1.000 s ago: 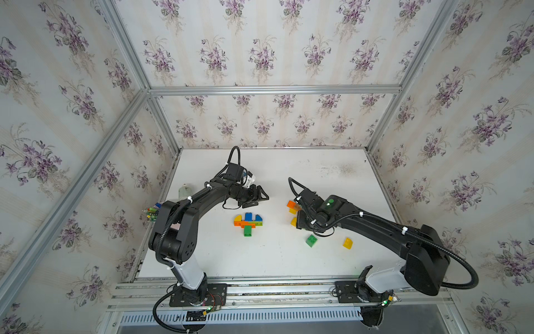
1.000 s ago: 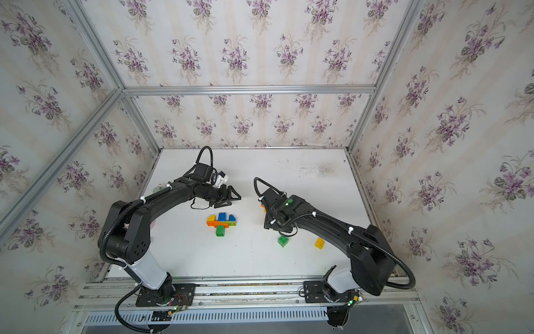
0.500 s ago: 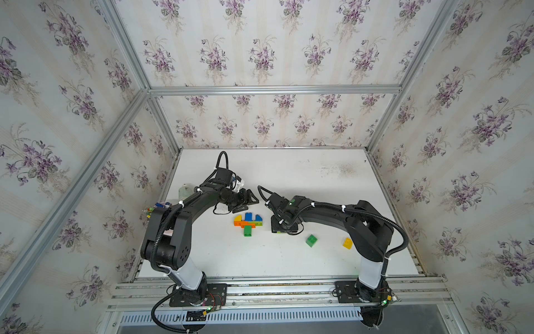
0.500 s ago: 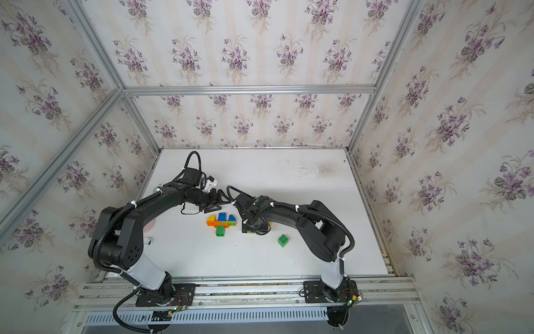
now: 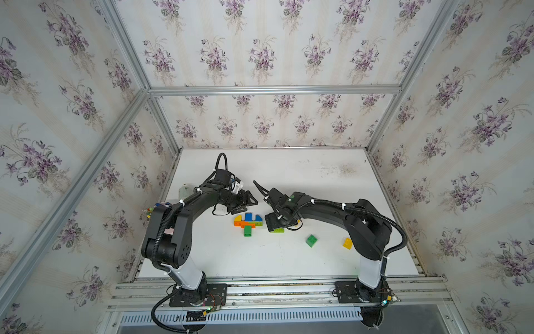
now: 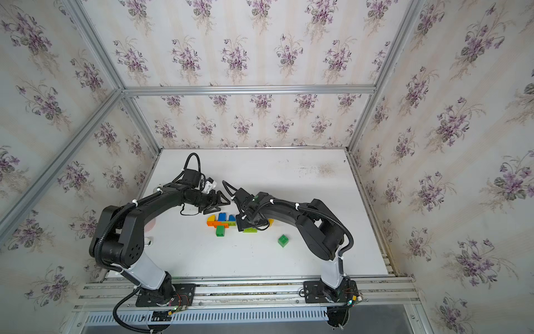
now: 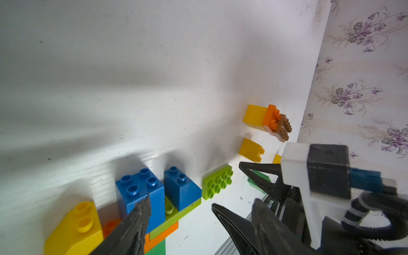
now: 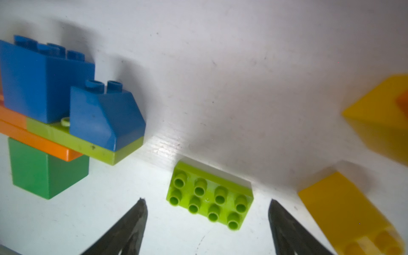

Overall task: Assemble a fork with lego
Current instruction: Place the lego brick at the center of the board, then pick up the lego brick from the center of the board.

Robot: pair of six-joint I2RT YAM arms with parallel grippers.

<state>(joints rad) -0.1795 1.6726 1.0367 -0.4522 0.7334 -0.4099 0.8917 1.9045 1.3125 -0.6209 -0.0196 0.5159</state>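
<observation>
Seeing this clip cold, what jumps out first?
The half-built fork of bright bricks at the middle of the white table, flanked by both black arms. Just to its right, the right gripper hangs open around a loose lime plate; the left gripper hovers open behind the build.

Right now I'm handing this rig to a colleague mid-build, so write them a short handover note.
Left gripper: open, empty, just beyond the partly built brick fork.
Right gripper: open, straddling the loose flat lime eight-stud plate lying on the white table; not gripping it.
Done: yellow and two blue prongs on an orange and lime crossbar, one dark green handle brick.
Left: add the lime plate. Spares: loose dark green cube, yellow sloped brick, more yellow, orange, brown bricks under the right arm.
</observation>
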